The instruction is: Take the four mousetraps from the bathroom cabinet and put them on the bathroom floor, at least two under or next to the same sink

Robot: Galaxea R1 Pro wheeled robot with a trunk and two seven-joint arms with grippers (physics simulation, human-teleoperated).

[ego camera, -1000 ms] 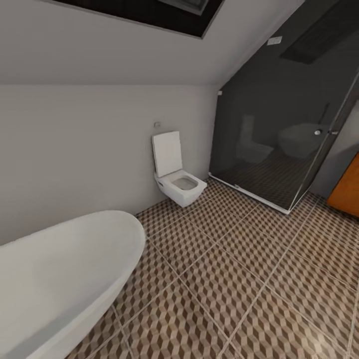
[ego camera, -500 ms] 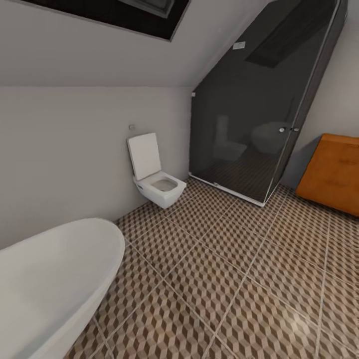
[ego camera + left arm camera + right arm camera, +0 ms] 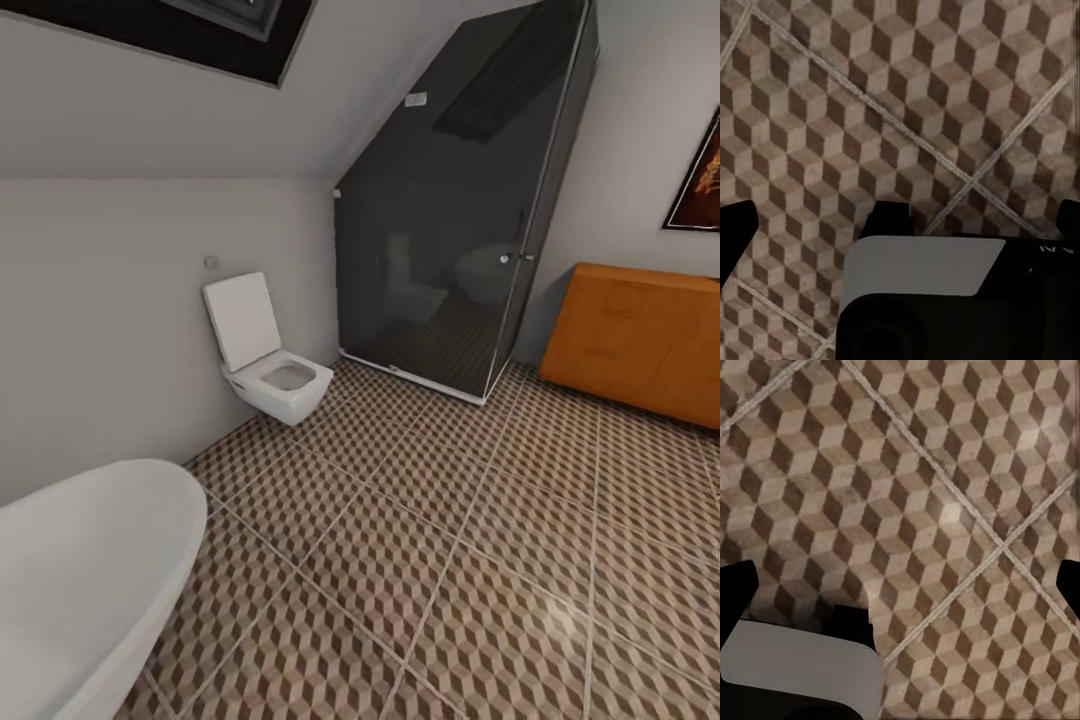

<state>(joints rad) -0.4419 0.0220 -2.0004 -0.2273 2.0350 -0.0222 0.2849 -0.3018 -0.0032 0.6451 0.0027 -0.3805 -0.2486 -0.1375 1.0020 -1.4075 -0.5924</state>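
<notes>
The bathroom floor [image 3: 470, 560] of brown and cream cube-pattern tiles spreads across the head view. An orange wooden cabinet [image 3: 640, 340] stands against the far right wall, its fronts closed. The mousetraps and the sink are out of view. In the left wrist view my left gripper [image 3: 900, 225] hangs over bare floor tiles [image 3: 907, 97], its dark fingertips [image 3: 735, 232] spread to the picture's edges with nothing between them. My right gripper [image 3: 900, 585] is likewise open above the floor [image 3: 945, 472], and both fingertips show at the edges.
A white oval bathtub [image 3: 70, 590] fills the near left. A square white toilet [image 3: 270, 375] hangs on the left wall. A dark glass shower [image 3: 450, 230] occupies the far corner. A framed picture [image 3: 700, 180] hangs above the cabinet.
The camera has turned to the right, so bathtub, toilet and shower slid left in the picture. The cabinet now shows far more fully, and the framed picture has come into sight.
</notes>
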